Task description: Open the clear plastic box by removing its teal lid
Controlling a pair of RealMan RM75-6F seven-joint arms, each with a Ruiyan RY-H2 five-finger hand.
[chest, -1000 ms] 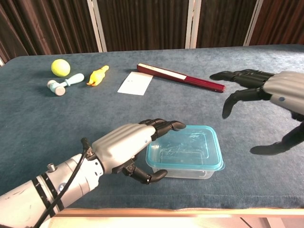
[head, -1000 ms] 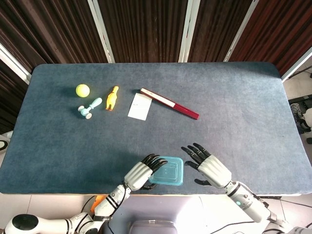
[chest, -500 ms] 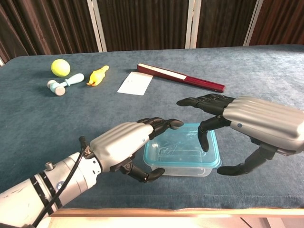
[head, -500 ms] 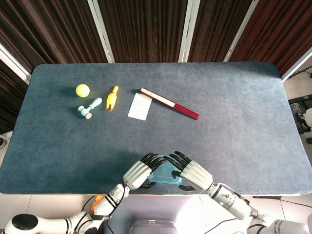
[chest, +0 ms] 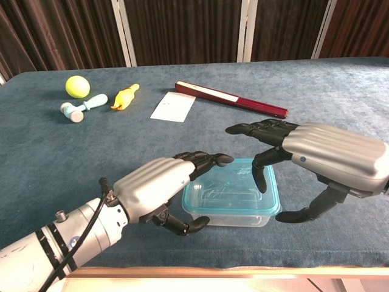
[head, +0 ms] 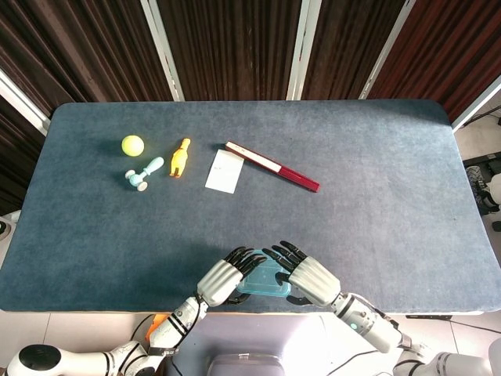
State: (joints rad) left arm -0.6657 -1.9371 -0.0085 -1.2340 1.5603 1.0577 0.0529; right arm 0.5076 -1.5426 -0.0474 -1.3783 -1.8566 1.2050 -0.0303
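Teal lid [chest: 234, 190] sits on our clear plastic box [chest: 231, 216], gripped by our left hand [chest: 159, 182], while our right hand [chest: 316, 152] hovers spread, seemingly untouching.

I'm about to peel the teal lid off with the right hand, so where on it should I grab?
Take the teal lid by its overhanging right-edge lip, coming from the right: the right hand hovers there, thumb low beside it. The left hand braces the box's left end.

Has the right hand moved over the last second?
Yes. The right hand came in from the right and now spans the teal lid.
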